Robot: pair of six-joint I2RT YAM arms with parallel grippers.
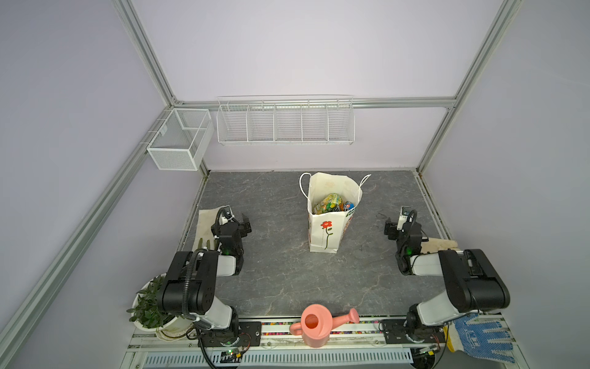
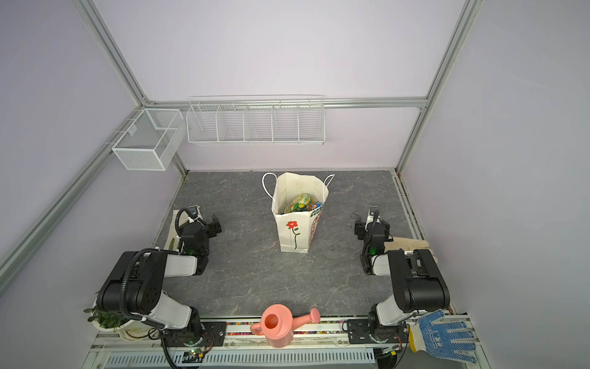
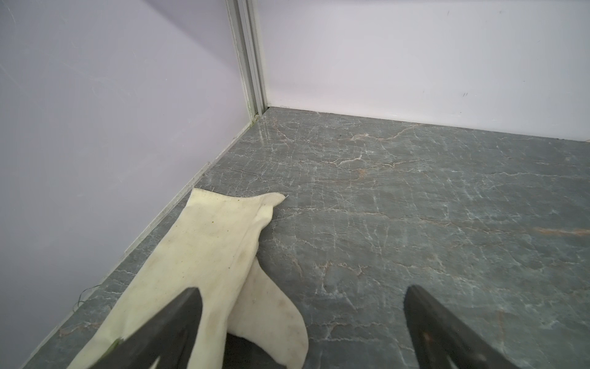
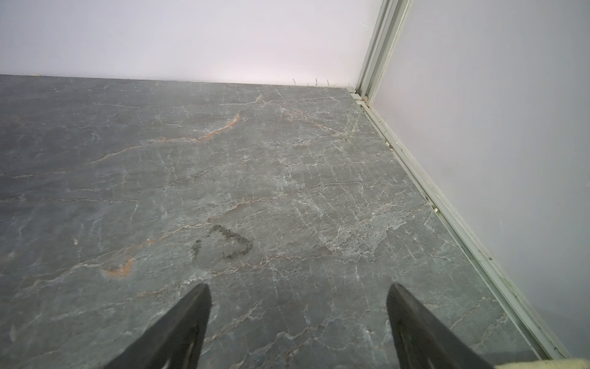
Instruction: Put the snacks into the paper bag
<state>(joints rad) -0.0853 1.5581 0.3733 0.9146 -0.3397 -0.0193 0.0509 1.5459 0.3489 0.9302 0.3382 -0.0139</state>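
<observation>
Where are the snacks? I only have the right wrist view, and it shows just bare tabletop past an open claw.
Observer: The snacks are already inside the paper bag, which stands upright in the middle of both top views.
Operator: What about the left claw?
Observer: The left claw is open and empty, above a cream mitt.

A paper bag (image 1: 322, 236) is standing upright on the grey marbled tabletop (image 1: 274, 281), a beige cloth (image 1: 204, 223) lying at its left edge, another cloth (image 1: 443, 245) at its right.
</observation>
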